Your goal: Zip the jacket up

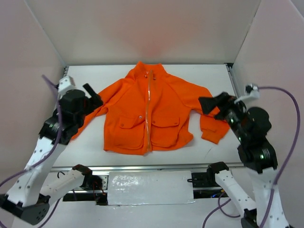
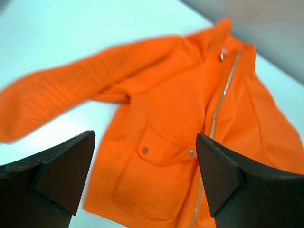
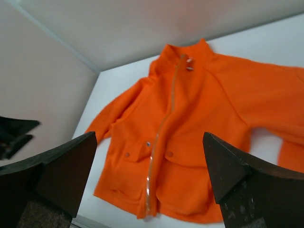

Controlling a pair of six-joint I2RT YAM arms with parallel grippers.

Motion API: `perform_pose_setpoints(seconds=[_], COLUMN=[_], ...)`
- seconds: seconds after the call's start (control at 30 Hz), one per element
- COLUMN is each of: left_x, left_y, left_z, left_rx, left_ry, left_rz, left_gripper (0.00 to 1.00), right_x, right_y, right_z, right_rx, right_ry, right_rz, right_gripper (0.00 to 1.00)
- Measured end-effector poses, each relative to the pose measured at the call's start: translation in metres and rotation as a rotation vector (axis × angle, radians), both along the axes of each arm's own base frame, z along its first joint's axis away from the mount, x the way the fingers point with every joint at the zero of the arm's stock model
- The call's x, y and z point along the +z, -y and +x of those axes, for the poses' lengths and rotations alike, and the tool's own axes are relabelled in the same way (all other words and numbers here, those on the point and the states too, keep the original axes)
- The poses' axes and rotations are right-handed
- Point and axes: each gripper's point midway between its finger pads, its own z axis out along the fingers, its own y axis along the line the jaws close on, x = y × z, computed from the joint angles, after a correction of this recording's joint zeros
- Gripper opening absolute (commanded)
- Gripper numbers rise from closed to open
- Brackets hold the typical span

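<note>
The bright orange jacket lies flat on the white table, collar at the far side, hem near me, sleeves spread out. Its pale zipper runs closed down the middle from collar to hem. It also shows in the left wrist view and the right wrist view. My left gripper hovers open and empty over the jacket's left sleeve. My right gripper hovers open and empty above the jacket's right sleeve. Neither touches the jacket.
White walls close in the table on the left, back and right. A metal rail and a white pad run along the near edge between the arm bases. The other arm shows at the left of the right wrist view.
</note>
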Motion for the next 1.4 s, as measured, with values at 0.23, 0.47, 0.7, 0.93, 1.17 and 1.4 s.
perform_pose_setpoints(seconds=[0.23, 0.47, 0.7, 0.93, 1.17, 1.4], left_x=[0.055, 0.043, 0.008, -0.002, -0.001, 0.003], left_y=[-0.058, -0.087, -0.100, -0.102, -0.102, -0.099], left_z=[-0.073, -0.128, -0.147, -0.144, -0.148, -0.148], left_rx=[0.105, 0.125, 0.140, 0.148, 0.148, 0.130], left_ry=[0.162, 0.222, 0.189, 0.223, 0.272, 0.303], left_rz=[0.038, 0.061, 0.108, 0.116, 0.094, 0.072], left_gripper=[0.99, 0.99, 0.99, 1.00, 0.99, 0.99], right_x=[-0.013, -0.024, -0.042, -0.054, -0.055, -0.066], right_y=[0.023, 0.047, 0.062, 0.064, 0.067, 0.067], right_z=[-0.074, -0.089, -0.101, -0.096, -0.095, -0.090], right_rx=[-0.037, -0.131, -0.186, -0.200, -0.217, -0.228], right_ry=[0.031, -0.007, -0.006, -0.042, -0.046, -0.075], right_rz=[-0.008, -0.081, -0.099, -0.119, -0.123, -0.130], right_gripper=[1.00, 1.00, 1.00, 1.00, 1.00, 1.00])
